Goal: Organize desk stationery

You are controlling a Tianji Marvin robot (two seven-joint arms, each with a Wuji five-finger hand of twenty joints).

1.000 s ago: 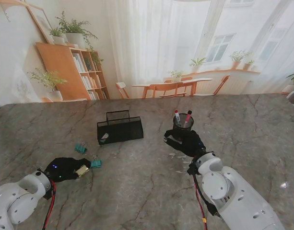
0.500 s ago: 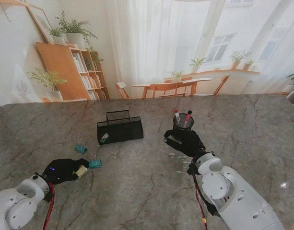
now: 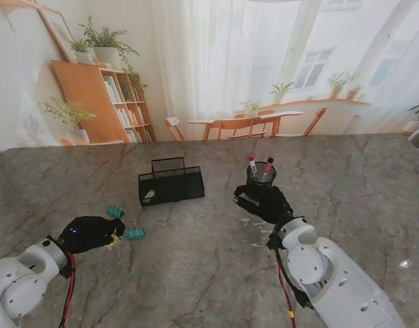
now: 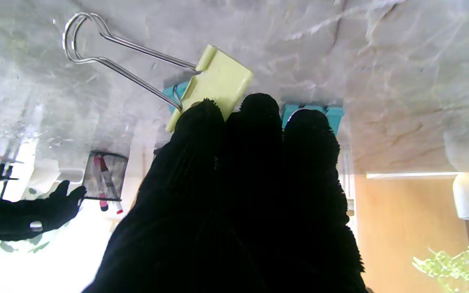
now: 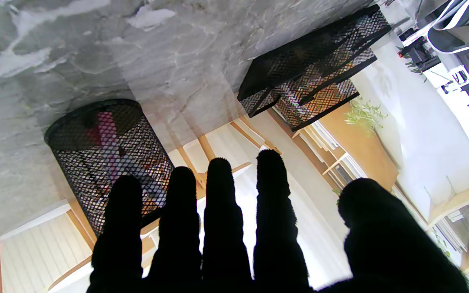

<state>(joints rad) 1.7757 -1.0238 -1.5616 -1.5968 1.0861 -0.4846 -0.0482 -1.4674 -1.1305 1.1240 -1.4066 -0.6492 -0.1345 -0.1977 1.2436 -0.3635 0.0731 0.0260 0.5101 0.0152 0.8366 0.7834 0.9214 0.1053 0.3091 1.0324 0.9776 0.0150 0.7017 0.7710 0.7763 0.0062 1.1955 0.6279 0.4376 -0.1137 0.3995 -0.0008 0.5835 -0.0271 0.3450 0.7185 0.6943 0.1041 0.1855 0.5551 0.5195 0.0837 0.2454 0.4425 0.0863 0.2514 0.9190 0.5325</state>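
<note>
On the worktop [image 3: 195, 273], L side near me: left hand [image 3: 91, 232] is clamped on a pale yellow binder clip [image 4: 212, 87]. Wrist cam shows fingertips [image 4: 202, 116] bunched tight on the clip body, wire handle sticking out away from the hand. Can't tell if the clip is touching the worktop or just off it.

Teal binder clip [image 3: 134, 233] lies just beside the left hand's fingers, on its R. 2nd teal clip [image 3: 115, 210] sits a bit farther from me, between the hand and the mesh tray [image 3: 171, 183]. Tray is black wire mesh, approx centre of the worktop, w/ something pale in its L end, too small to ID.

R side: right hand [image 3: 265, 201] is released, fingers [image 5: 222, 195] straight and spread, grasping nothing. It sits just beside the black mesh pen cup [image 3: 260, 174], on the side nearer me; contact not clear. Cup stands upright, 2 markers [image 3: 253, 167] in it, one white w/ red cap, one pink w/ dark cap, leaning apart.

Mesh tray and pen cup are near each other but apart, tray to the L of the cup.
</note>
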